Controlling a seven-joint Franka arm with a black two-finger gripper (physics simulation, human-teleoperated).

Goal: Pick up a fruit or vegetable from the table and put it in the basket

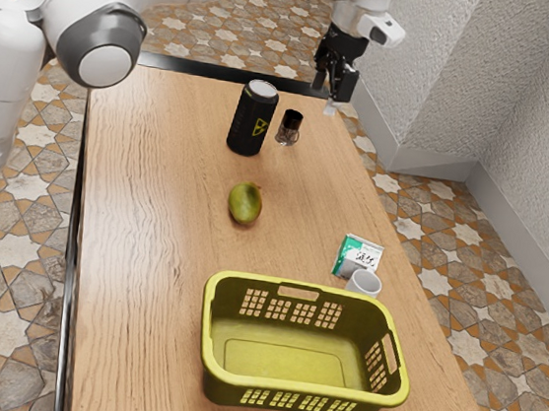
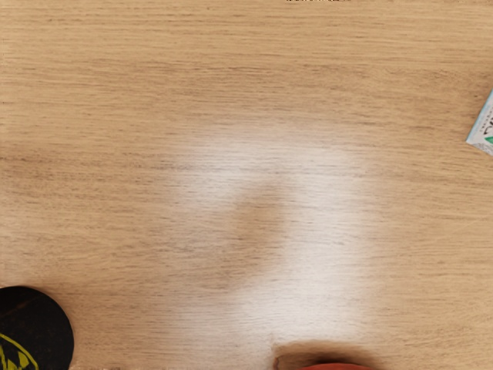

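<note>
Going from the exterior view's left to its right, my big black can stands up on the wood table. My green mango lies on the table, between the can and the yellow-green basket, so it is outside the basket. A little dark-topped glass stands near the can. My gripper points down, well apart from the mango, up by the table's far corner. I cannot tell if it is spread or pressed together. Then come a small green and white packet and a white cup, both by the basket's far rim
</note>
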